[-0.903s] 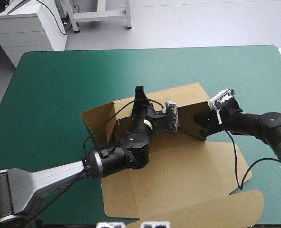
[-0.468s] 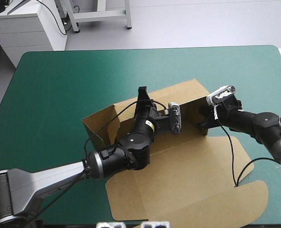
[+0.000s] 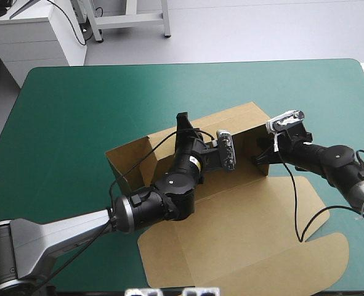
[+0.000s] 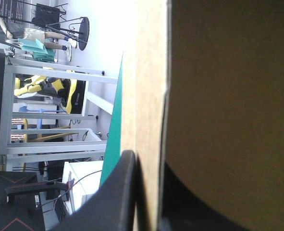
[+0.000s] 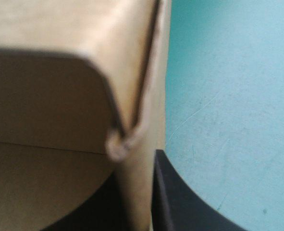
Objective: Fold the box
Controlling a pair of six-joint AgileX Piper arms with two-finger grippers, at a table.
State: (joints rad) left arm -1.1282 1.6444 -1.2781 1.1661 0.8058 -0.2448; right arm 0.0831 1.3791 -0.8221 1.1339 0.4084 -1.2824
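Note:
The brown box [image 3: 243, 216] lies mid-table, its back and side walls raised and its lid flat toward the near edge. My left gripper [image 3: 182, 121] reaches over the tray and is shut on the back wall's top edge. In the left wrist view the board [image 4: 228, 96] runs between the black fingers [image 4: 117, 197]. My right gripper [image 3: 260, 161] is shut on the right side wall [image 3: 255, 145]. In the right wrist view that wall [image 5: 137, 125] and a rounded flap [image 5: 50, 96] stand between its fingers [image 5: 180, 202].
Teal-green cover [image 3: 71, 117] surrounds the box on all sides. A white cabinet [image 3: 34, 37] stands beyond the table's far left corner. The lid's rounded tab [image 3: 329, 259] lies close to the near right edge.
The right gripper has swung the right side wall inward and more upright. The box's left and back walls have stayed nearly in place, and the left gripper has kept its hold on the back wall.

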